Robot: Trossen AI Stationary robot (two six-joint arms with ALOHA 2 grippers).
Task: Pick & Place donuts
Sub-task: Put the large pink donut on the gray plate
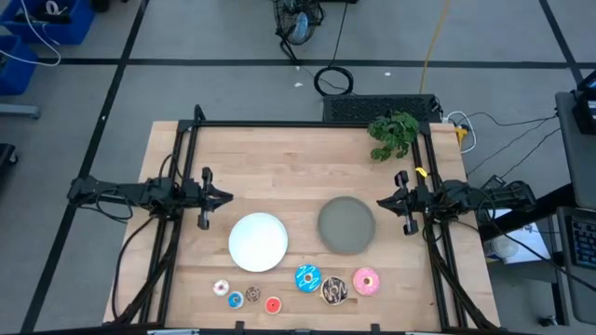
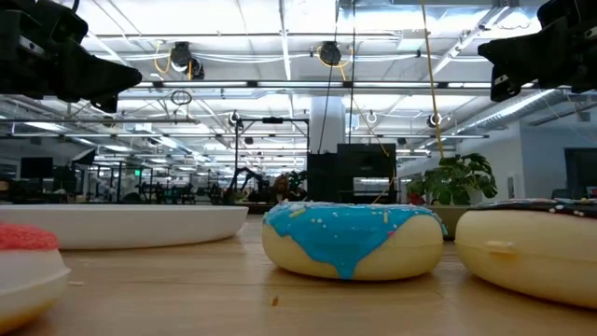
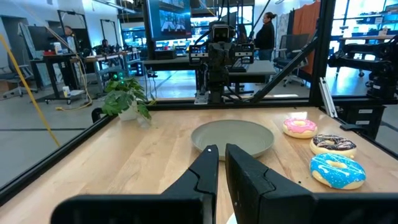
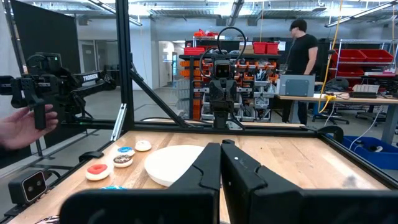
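Note:
Several toy donuts lie flat in a row near the table's front edge. The three larger ones are blue, chocolate and pink. The minis are white-pink, blue, brown and red. My left gripper hovers level at the table's left side, shut with nothing between its fingers. My right gripper hovers level at the right side, facing the left one, shut and empty. Both stand well above and behind the donuts.
A round white plate and a round grey plate lie mid-table between the grippers. A green plant stands at the far right corner. A black frame borders the table. A person's hand holds a device beyond the table's near edge.

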